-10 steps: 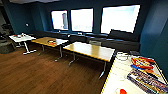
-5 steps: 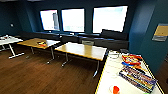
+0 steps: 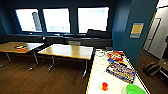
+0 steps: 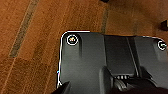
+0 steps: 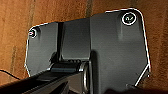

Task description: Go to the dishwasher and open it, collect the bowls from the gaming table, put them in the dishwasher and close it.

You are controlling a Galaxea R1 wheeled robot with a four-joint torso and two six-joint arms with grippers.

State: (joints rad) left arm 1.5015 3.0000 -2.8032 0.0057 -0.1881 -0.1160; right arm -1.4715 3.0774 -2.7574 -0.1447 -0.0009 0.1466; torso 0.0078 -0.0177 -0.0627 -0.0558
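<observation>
The gaming table is the long white-topped table with a yellow edge strip, running from the lower right of the head view toward the blue wall. A bright green bowl lies near its close end. Beside it sits a small orange and white object. Colourful game boxes and a red and yellow item lie farther along the top. The dishwasher is out of view. Both wrist views look down on brown wooden floor past the robot's dark plate.
Two wooden-topped tables stand in the middle and left of the room, on metal legs. A dark bench runs below three bright windows. A doorway opens at the right, with a dark bag on the floor.
The whole head picture has shifted: the camera has turned right, so the white-topped table now sits farther left and the green bowl has come into view.
</observation>
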